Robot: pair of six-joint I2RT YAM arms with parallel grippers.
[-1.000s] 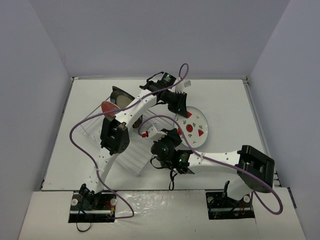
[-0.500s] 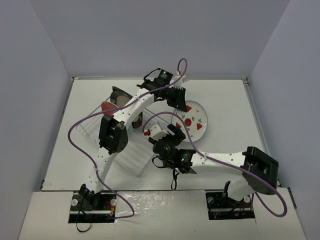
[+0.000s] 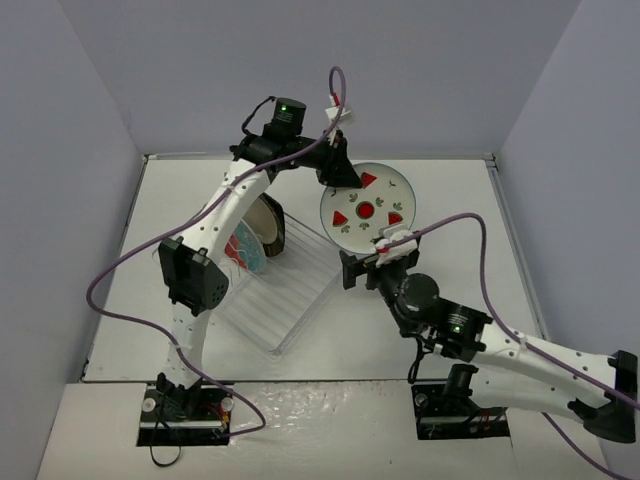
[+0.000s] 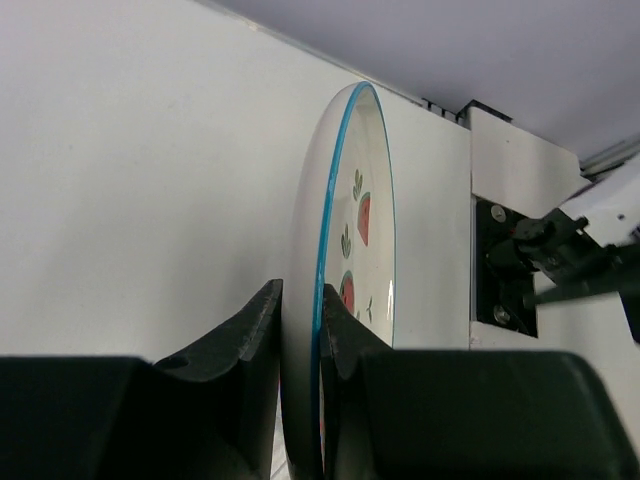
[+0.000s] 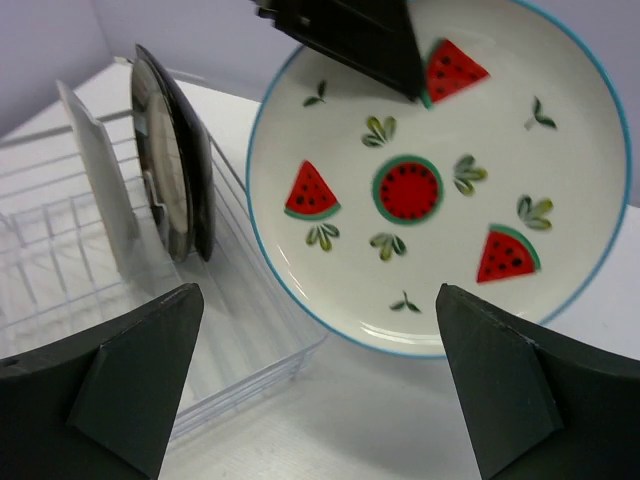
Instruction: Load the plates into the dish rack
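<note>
The main risk is the small white plate (image 3: 366,208) slipping. The left hand (image 3: 342,180) is pinching it by a narrow bite of rim only, and the plate is hanging on edge in the air above the tabletop (image 3: 455,215). A quick swing or a twist of the wrist could be pivoting it in the fingers (image 4: 262,335) or dropping it. The plate could also be knocking the plates already standing in the dish rack (image 3: 295,305), such as the dark one (image 5: 175,170), if it is coming down off line with a free slot. The right hand (image 3: 372,258) is gaping wide and gripping nothing. It is sitting just below the plate's lower rim without touching it, so it could be clipping the plate as it travels.

The left arm is reaching high and far out, wrist turned so the hand is clamping the plate's upper rim. The rack is lying below that hand, back toward its base. The right arm is stretching forward high, its hand facing the plate.
</note>
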